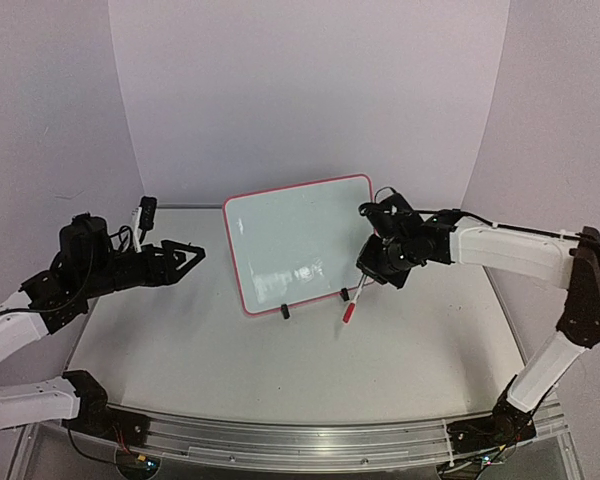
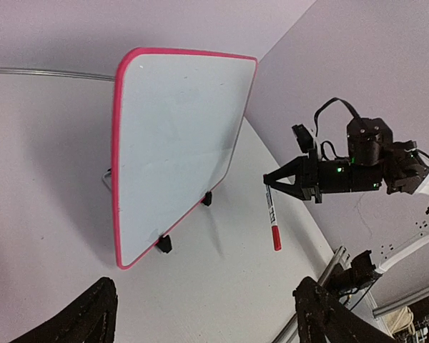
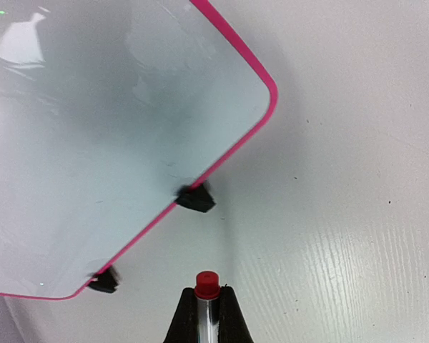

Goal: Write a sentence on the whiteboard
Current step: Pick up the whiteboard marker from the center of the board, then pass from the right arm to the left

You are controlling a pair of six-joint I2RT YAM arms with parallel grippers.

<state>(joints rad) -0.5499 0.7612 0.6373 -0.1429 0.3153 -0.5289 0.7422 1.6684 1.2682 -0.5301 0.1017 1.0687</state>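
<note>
The whiteboard stands tilted back on two small black feet mid-table, white with a red-pink rim; its face is blank and the sentence does not show on it. My right gripper hovers just off the board's lower right corner, shut on a marker that hangs tip-down with its red end lowest. In the right wrist view the gripper pinches the marker between both fingers. My left gripper is open, empty, left of the board; its fingers are spread wide.
A curved pale backdrop closes off the back and sides of the white table. A metal rail runs along the near edge by the arm bases. A thin wire stand props the board from behind.
</note>
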